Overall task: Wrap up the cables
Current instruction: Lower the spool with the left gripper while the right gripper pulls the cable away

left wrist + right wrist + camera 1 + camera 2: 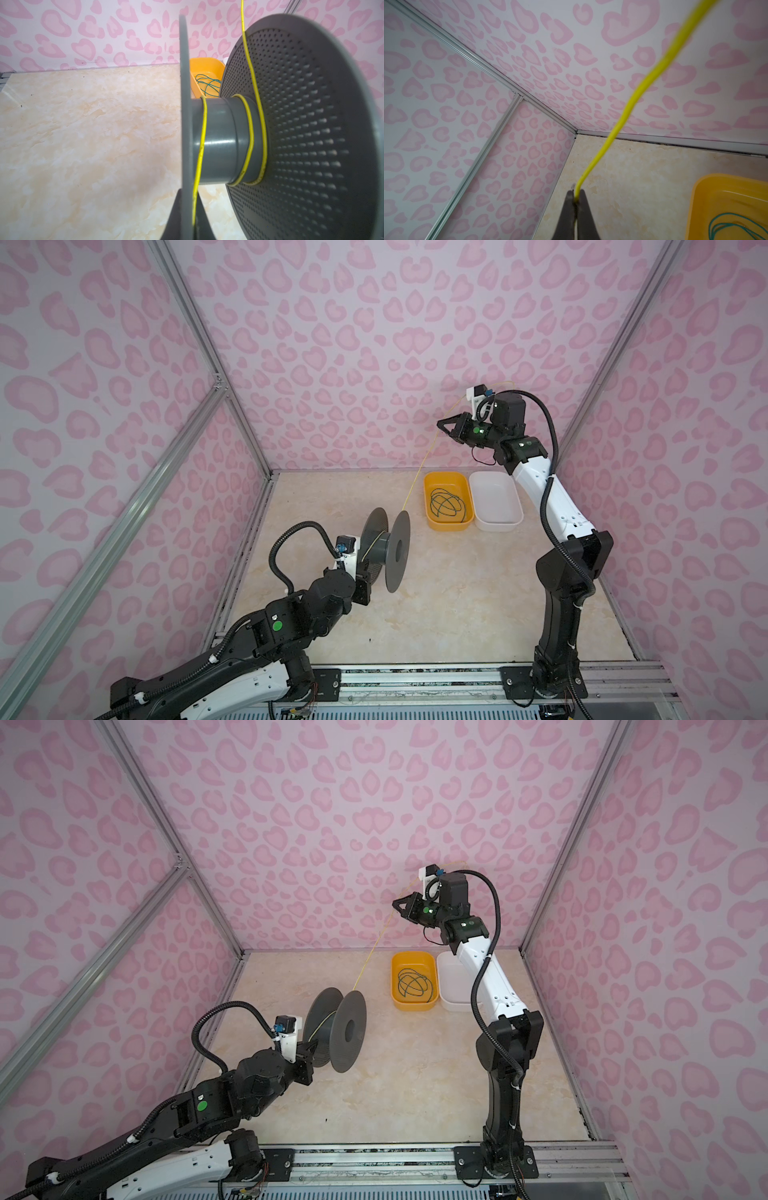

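The grey spool [218, 141] looks like matt plastic, its hub smooth with a faint sheen and one flange's inner face covered in rows of small dimples. The yellow cable [248, 135] wound on it has a smooth, slightly glossy sheath. Near the table's far edge, the orange bin [428, 497] holding the smooth-sheathed green cable [446, 504] is glossy plastic and the white bin [496, 526] is smooth plastic with a duller finish; the table [436, 593] has a polished marble-look top, the walls [374, 344] a matt pink print, and the frame rails [203, 337] look like bare brushed metal.
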`<state>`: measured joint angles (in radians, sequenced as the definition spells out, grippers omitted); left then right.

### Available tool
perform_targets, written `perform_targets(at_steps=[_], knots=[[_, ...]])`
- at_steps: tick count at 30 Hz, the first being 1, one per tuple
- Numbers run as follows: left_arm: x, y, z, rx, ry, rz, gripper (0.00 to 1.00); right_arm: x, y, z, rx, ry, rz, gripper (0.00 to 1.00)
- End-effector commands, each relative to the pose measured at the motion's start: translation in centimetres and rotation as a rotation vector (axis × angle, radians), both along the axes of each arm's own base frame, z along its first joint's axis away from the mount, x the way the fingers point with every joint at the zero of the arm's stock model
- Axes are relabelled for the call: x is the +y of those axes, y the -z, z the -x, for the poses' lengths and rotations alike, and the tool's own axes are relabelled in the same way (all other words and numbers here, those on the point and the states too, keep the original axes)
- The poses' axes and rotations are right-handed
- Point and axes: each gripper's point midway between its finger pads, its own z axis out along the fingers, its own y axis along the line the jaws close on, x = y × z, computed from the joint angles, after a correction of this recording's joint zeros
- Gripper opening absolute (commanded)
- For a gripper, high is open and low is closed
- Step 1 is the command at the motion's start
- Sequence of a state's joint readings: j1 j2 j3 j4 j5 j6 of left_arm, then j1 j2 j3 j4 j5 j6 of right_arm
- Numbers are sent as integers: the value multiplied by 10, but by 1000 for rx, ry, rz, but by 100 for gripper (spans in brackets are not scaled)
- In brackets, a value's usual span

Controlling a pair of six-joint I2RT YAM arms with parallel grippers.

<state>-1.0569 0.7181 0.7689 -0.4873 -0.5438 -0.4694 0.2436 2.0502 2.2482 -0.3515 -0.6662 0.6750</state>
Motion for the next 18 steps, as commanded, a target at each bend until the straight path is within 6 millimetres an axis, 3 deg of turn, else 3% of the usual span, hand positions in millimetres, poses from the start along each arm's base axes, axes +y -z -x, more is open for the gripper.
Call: perform_targets(at_steps=[1,18], knots=[[7,33,18,111,73,-134,4,-53,-40,-41,-181,254,-9,0],[0,31,18,123,90,-137,4,-125,-44,-73,-165,368,-38,0]])
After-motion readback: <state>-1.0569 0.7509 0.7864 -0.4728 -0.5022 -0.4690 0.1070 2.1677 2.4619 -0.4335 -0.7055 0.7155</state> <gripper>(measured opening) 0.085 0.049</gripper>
